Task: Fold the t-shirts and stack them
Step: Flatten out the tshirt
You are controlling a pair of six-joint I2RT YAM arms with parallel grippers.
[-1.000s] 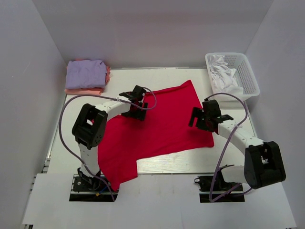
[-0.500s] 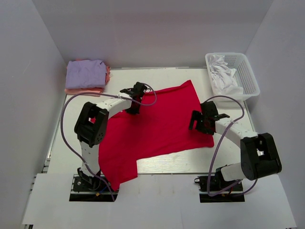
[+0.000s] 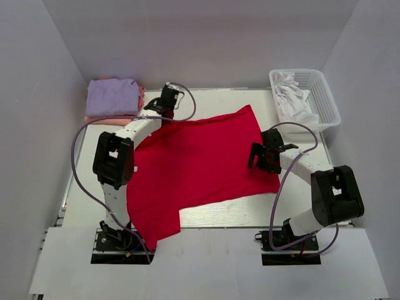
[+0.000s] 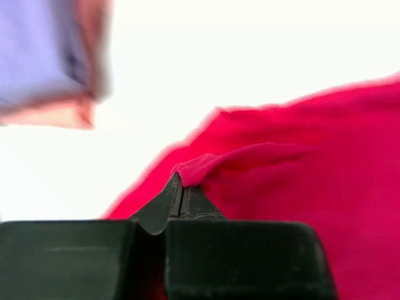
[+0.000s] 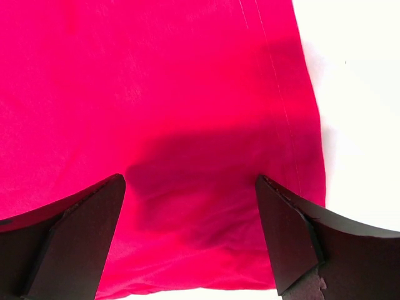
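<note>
A large red t-shirt lies spread over the middle of the table, one part hanging over the near edge. My left gripper is at its back left edge and is shut on a small fold of the red t-shirt, which rises to the fingertips. My right gripper is over the shirt's right side, open. Its fingers straddle flat red cloth beside the hem. A folded lavender t-shirt lies on a salmon-pink one at the back left.
A white lattice basket holding white cloth stands at the back right. White walls close in the table on three sides. Bare table shows just right of the shirt's hem. The folded stack is close to the left gripper.
The left gripper closed on the red shirt's back left edge and moved back and left toward the folded stack, drawing the cloth along. The right gripper shifted only slightly and stays open.
</note>
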